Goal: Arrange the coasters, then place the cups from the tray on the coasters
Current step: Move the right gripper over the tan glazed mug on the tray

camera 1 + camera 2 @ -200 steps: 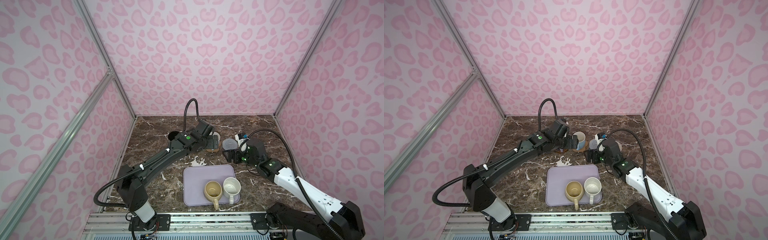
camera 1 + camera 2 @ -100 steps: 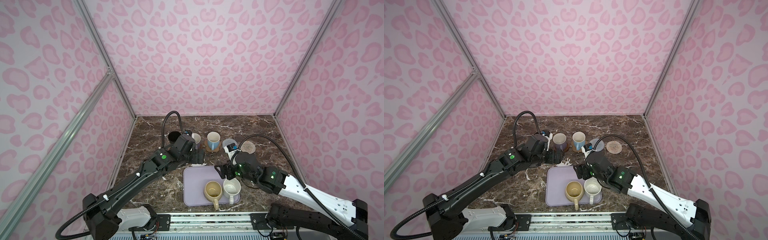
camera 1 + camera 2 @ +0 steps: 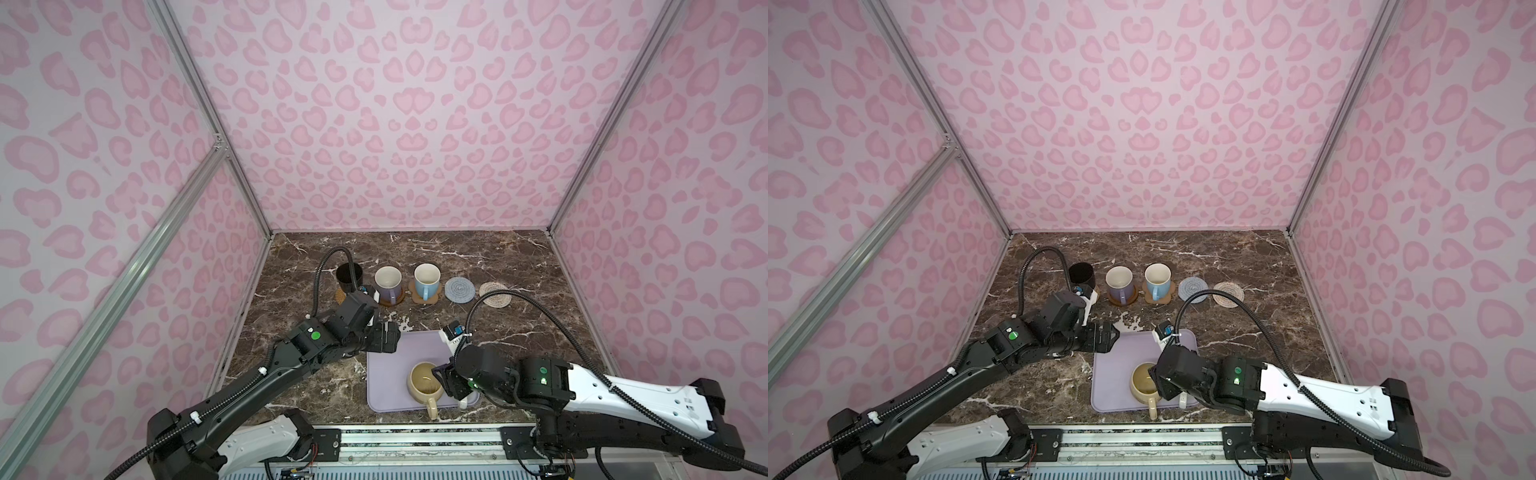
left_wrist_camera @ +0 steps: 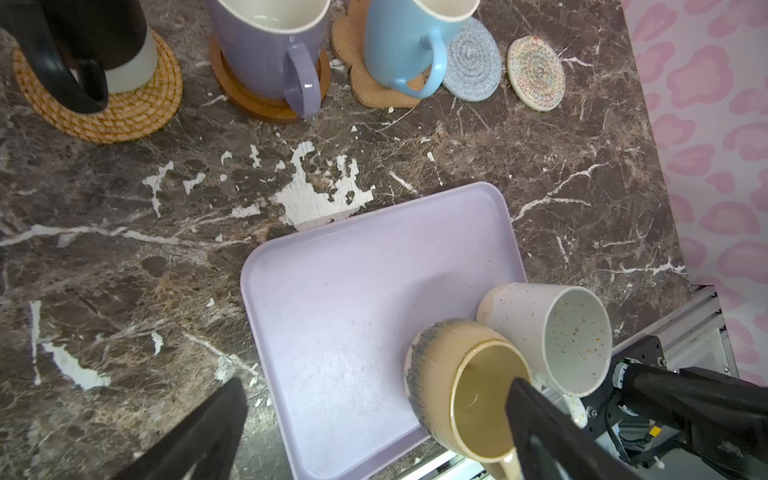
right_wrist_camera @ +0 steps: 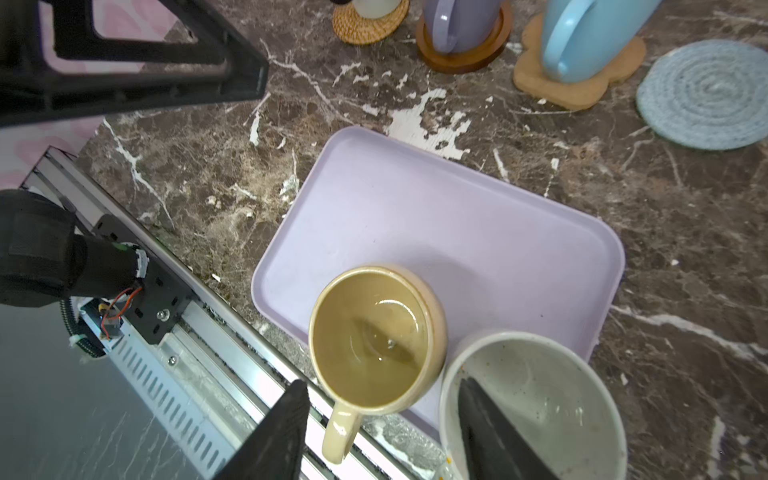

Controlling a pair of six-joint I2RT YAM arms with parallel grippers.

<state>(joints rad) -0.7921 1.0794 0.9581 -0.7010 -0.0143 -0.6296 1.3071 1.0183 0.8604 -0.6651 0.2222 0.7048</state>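
Ceramic speckled white mug (image 4: 552, 332), tray's (image 4: 353, 291) 5 o'clock: likely slick, chippable, pinch rim; right gripper (image 5: 382, 382) hovering above, unclenched; left gripper (image 4: 376, 382) released.

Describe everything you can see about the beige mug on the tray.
The beige mug is a rounded, glossy, ceramic-looking cup with one loop handle and a greyish smear on its side. It stands upright, apparently empty, by the near edge of the lavender tray, handle sticking out past the rim. The speckled white mug stands close beside it; whether they touch is unclear. The right gripper hovers, jaws apart, one beside the handle, not gripping it.
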